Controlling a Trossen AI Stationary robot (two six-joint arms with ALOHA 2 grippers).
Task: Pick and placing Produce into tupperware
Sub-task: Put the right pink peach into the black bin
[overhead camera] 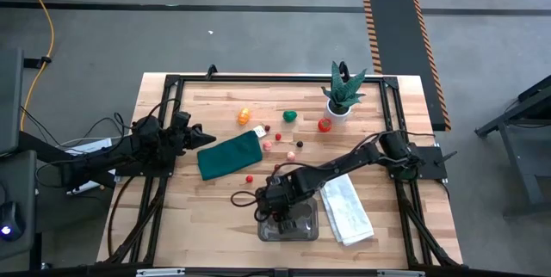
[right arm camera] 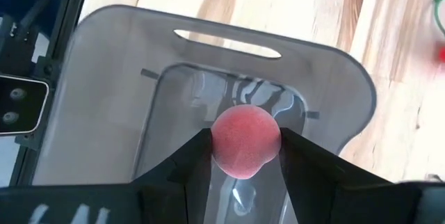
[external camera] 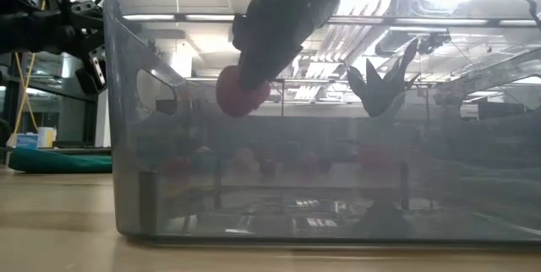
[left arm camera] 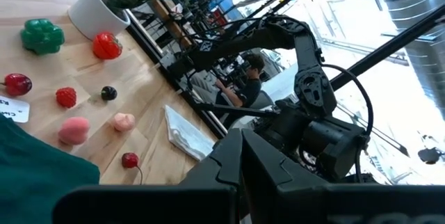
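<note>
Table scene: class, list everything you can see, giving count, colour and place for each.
Tupperware: one, clear grey, front of table, empty.
Pink fruit: one, held above the tupperware.
Loose produce: about ten pieces, orange, green, red, pink, dark, mid-table.
Cloth: one, dark green, left of centre.
Towel: one, white, right of tupperware.
Potted plant: one, green, white pot, back.
Person: one, seated beyond the table.
Left gripper: waiting beside cloth.
Right gripper: fingers clamp the fruit.
</note>
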